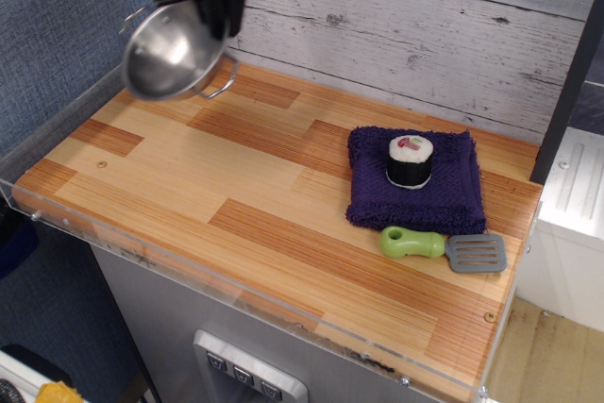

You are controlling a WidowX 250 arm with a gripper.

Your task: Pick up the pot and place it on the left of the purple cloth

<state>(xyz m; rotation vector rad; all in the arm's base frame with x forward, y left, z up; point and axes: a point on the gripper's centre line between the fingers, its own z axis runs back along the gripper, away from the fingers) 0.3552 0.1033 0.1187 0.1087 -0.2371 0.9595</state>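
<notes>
The shiny steel pot (168, 52) hangs tilted in the air above the table's back left, its open side facing front-left. My black gripper (216, 8) is shut on its rim at the upper right side; a wire loop handle (220, 85) sticks out below. The dark purple cloth (415, 181) lies flat at the right of the wooden table, well to the right of the pot.
A sushi roll toy (411, 159) stands on the cloth. A grey spatula with a green handle (444, 247) lies just in front of the cloth. A clear plastic rim (189, 266) borders the table's front and left. A plank wall (425, 25) stands behind.
</notes>
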